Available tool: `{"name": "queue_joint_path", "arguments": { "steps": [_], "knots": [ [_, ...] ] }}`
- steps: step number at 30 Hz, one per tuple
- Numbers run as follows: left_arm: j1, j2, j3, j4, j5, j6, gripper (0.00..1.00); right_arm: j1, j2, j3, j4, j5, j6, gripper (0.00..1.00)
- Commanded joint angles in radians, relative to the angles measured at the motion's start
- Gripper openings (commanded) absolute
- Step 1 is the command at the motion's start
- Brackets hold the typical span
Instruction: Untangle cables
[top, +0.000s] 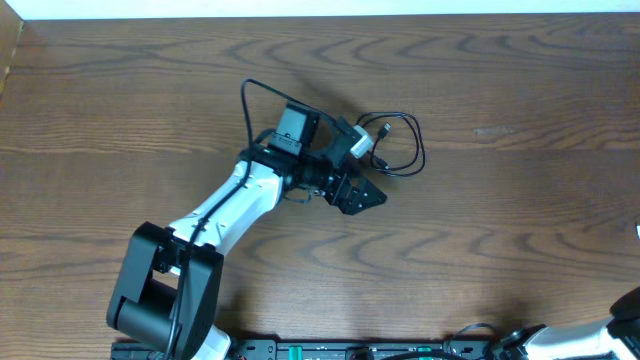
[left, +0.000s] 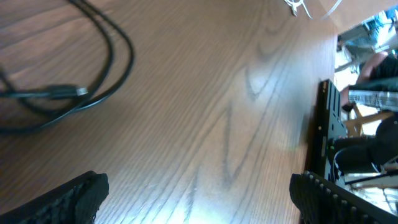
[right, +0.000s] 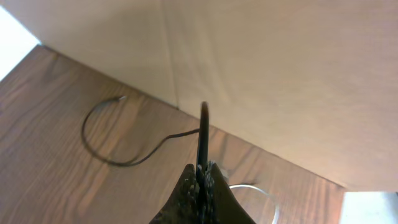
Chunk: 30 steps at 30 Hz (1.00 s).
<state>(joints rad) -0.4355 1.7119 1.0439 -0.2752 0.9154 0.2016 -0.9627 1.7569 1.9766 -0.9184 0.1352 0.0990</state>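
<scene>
Left gripper (left: 199, 190) is hovering wide open just near of the black cable (left: 111, 68) loop. It is best centring over one strand by the plug (left: 65, 92). Right gripper (right: 200, 180) is sitting closed.

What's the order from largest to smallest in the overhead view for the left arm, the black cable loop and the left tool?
1. left arm: by far the largest, reaching from its base to mid-table.
2. left tool: wider in span, and it sits nearer the camera.
3. black cable loop: smallest, and thin.
</scene>
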Motion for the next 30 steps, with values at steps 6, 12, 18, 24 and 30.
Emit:
{"name": "queue_joint_path", "arguments": {
  "steps": [6, 12, 18, 24, 30],
  "knots": [
    [-0.026, -0.013, 0.0, 0.023, 0.016, 0.024, 0.99, 0.088, 0.231, 0.013, 0.002, -0.043, 0.009, 0.01],
    [-0.026, -0.013, 0.0, 0.022, 0.016, 0.003, 0.99, 0.091, 0.365, 0.013, 0.014, -0.037, 0.01, 0.01],
    [-0.026, -0.013, 0.0, 0.025, 0.016, -0.008, 0.99, 0.089, 0.486, 0.013, -0.016, 0.013, 0.011, 0.01],
    [-0.026, -0.013, 0.0, 0.026, 0.016, -0.023, 0.99, 0.073, 0.513, 0.013, -0.021, 0.024, 0.02, 0.01],
    [-0.026, -0.013, 0.0, 0.027, 0.016, -0.023, 0.99, 0.048, 0.513, 0.013, -0.02, 0.039, 0.021, 0.01]
  ]
}}
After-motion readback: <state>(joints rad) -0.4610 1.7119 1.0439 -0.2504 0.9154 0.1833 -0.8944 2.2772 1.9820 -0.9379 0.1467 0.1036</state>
